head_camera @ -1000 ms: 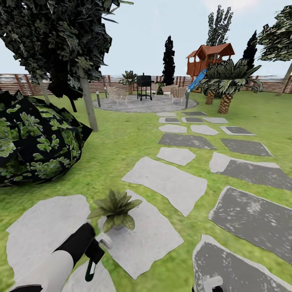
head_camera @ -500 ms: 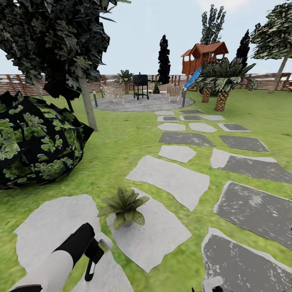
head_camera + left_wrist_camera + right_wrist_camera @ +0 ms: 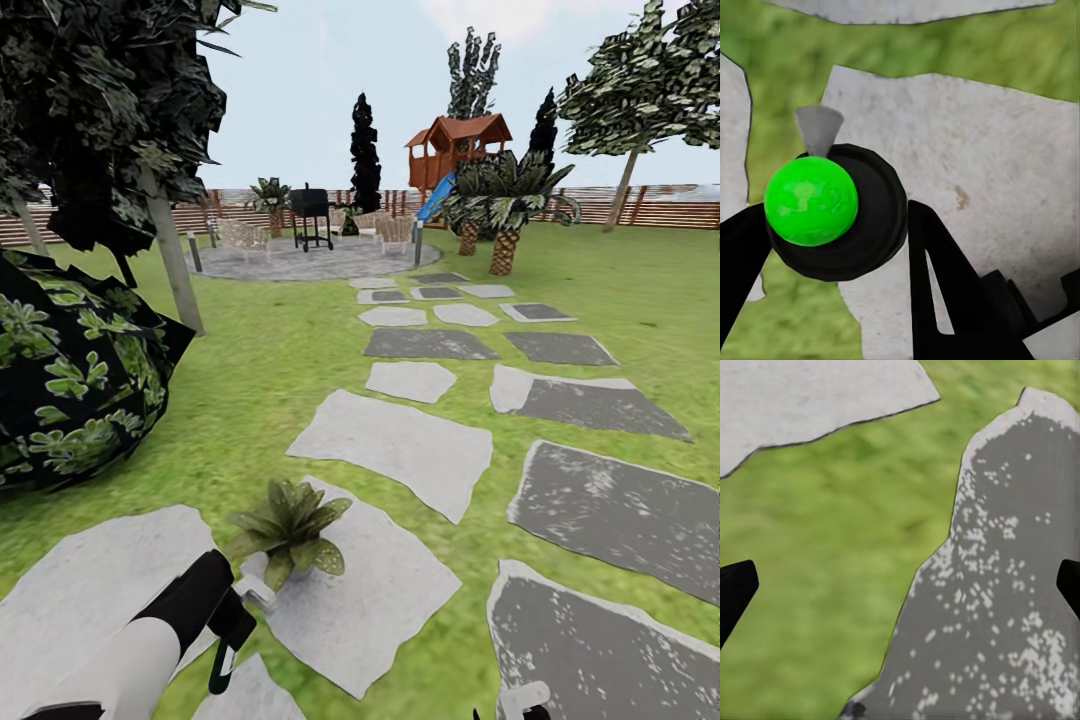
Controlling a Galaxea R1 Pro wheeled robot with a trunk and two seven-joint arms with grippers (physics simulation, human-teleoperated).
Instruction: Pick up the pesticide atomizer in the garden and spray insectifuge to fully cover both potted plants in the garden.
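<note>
The atomizer is already in hand, so the spraying step is under way. The left tool [image 3: 232,632] grips the pesticide atomizer [image 3: 832,210], its fingers clenched on the dark body, and the white nozzle [image 3: 258,593] sits just beside the nearest potted plant [image 3: 288,522] on its pale stepping stone [image 3: 390,590]. Next, I judge, it must aim squarely at the leaves. The right tool [image 3: 900,585] hangs released over the lawn, its fingers wide apart.
</note>
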